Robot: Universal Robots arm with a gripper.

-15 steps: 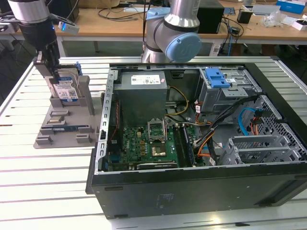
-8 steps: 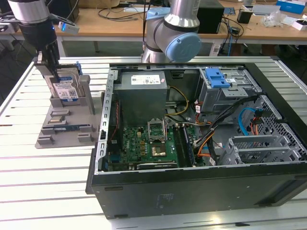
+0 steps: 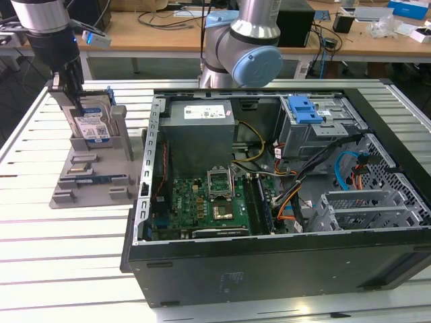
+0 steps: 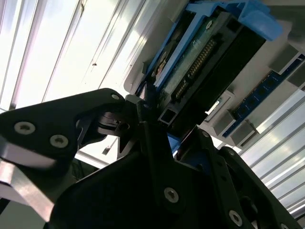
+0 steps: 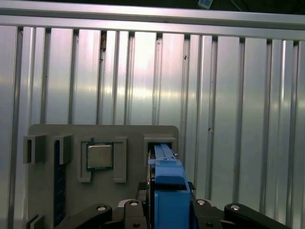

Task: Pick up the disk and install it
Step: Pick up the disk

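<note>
The slatted aluminium bench [image 3: 67,256] carries an open computer case [image 3: 269,269] across its middle. A grey parts holder [image 3: 74,188] is set beside the case, towards the bench edge on the exterior view's left. The disk [image 3: 94,124] stands on edge in a slot at the holder's far end, label facing the exterior camera, and has not yet been lifted out. The hand [image 3: 71,94] is lowered directly over the disk's upper edge. Whether it is clamped on the blue frame or merely set around it cannot be told.

Several hazards are judged likely from this position:
- If the disk is drawn up out of line, it may bind in the slot, and the loose-looking holder may be dragged along the bench.
- A hold taken only on the plastic frame may slip or flex.
- The connector end [image 4: 195,62], exposed in the second wrist view, could be knocked.
- A processor [image 5: 100,156] resting in a neighbouring pocket could be jolted free.
- Inside the case, the cables [image 3: 350,168] near the drive cage [image 3: 323,128] could be snagged.
</note>
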